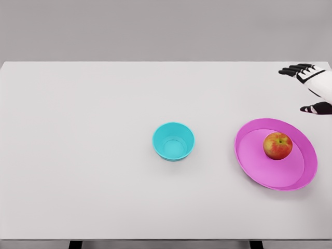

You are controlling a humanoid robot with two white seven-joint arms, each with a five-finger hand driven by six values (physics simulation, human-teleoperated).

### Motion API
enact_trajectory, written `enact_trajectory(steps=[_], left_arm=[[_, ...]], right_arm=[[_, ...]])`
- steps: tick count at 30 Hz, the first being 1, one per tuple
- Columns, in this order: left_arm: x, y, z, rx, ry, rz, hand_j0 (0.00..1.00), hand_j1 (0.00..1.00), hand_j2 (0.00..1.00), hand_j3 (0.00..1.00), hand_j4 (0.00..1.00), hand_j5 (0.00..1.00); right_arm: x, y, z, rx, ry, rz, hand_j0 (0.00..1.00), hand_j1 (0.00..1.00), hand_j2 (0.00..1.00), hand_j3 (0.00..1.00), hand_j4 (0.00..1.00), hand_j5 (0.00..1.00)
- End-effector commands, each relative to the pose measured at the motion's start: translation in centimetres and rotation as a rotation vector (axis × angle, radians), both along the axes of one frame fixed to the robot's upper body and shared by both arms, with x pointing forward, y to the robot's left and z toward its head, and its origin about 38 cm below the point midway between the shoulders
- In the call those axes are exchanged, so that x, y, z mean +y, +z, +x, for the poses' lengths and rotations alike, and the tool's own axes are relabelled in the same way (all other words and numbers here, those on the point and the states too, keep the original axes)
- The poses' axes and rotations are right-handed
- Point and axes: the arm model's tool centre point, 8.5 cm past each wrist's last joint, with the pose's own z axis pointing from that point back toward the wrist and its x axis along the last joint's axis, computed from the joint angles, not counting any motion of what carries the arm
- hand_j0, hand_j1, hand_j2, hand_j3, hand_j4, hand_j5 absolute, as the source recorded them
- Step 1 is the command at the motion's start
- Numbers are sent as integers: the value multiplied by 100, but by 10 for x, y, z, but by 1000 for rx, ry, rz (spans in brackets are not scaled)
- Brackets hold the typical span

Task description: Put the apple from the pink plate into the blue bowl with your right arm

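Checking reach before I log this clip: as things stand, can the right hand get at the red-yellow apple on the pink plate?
Probably yes. The right hand, fingers spread and empty, hovers beyond the round pink plate, and nothing stands between it and the red-yellow apple. The small blue bowl sits apart, to the left.

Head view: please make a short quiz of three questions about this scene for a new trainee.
1. True or false: the apple lies in the blue bowl.
2. Which is nearer to the right hand: A) the blue bowl, B) the pink plate?
3. Fill in: the right hand's fingers are ____ and hold nothing.

Key: 1. False, it rests on the pink plate. 2. B. 3. Open.
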Motion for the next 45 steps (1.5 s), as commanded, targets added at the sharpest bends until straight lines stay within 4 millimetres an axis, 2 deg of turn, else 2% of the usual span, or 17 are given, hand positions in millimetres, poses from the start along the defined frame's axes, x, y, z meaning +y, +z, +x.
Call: enact_trajectory(steps=[1, 5, 6, 8, 11, 15, 19, 27, 39, 42, 44, 45], left_arm=[[0, 0, 0, 0, 0, 0, 100, 100, 100, 100, 100, 100], [0, 0, 0, 0, 0, 0, 100, 100, 100, 100, 100, 100], [0, 0, 0, 0, 0, 0, 100, 100, 100, 100, 100, 100], [0, 0, 0, 0, 0, 0, 100, 100, 100, 100, 100, 100], [0, 0, 0, 0, 0, 0, 100, 100, 100, 100, 100, 100], [0, 0, 0, 0, 0, 0, 100, 100, 100, 100, 100, 100], [0, 0, 0, 0, 0, 0, 100, 100, 100, 100, 100, 100], [0, 0, 0, 0, 0, 0, 100, 100, 100, 100, 100, 100], [0, 0, 0, 0, 0, 0, 100, 100, 100, 100, 100, 100], [0, 0, 0, 0, 0, 0, 100, 100, 100, 100, 100, 100], [0, 0, 0, 0, 0, 0, 100, 100, 100, 100, 100, 100], [0, 0, 0, 0, 0, 0, 100, 100, 100, 100, 100, 100]], right_arm=[[-2, 3, 0, -5, -3, 4, 100, 100, 100, 100, 100, 100], [-10, 7, -6, 12, -5, -37, 100, 100, 100, 100, 100, 100], [-11, 9, -9, 90, 18, -124, 100, 100, 100, 100, 100, 100], [3, 29, -20, 229, 105, -313, 100, 100, 100, 100, 100, 100], [20, 19, -32, 334, 184, -374, 100, 100, 100, 100, 100, 100], [27, -2, -43, 381, 211, -362, 100, 100, 100, 100, 100, 100], [32, -9, -41, 384, 218, -341, 100, 100, 100, 100, 100, 100], [37, -37, -38, 435, 215, -302, 100, 100, 100, 100, 100, 100], [52, -39, -43, 435, 266, -314, 100, 100, 100, 100, 100, 100], [53, -39, -43, 434, 269, -314, 60, 60, 60, 60, 60, 60], [54, -38, -44, 431, 272, -315, 46, 46, 46, 46, 46, 46], [54, -39, -44, 432, 273, -315, 45, 45, 45, 45, 45, 45]])
